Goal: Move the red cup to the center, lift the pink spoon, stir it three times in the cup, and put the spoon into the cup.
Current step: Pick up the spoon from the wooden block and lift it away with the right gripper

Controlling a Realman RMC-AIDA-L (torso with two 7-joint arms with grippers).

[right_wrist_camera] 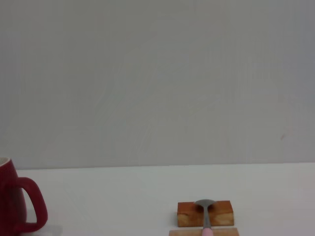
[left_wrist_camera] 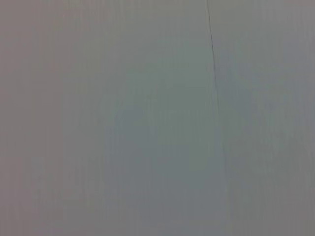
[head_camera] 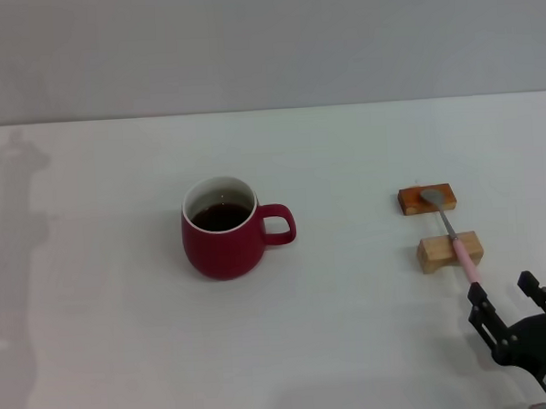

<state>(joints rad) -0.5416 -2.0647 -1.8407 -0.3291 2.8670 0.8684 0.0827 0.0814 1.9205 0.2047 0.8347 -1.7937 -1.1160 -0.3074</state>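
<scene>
Right gripper (head_camera: 504,295) low at the table's near right, fingers spread wide, nothing held. Pink spoon (head_camera: 451,230) lies just ahead of its fingertips across two wooden blocks (head_camera: 449,251); red cup (head_camera: 223,229) sits well off to its left, handle toward the spoon. No readable writing anywhere.

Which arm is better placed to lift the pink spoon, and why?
Right. The right gripper sits open just behind the pink spoon handle; the left arm is out of view.

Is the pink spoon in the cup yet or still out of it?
Out. The pink spoon lies across two wooden blocks, well apart from the red cup, which holds only dark liquid.
</scene>
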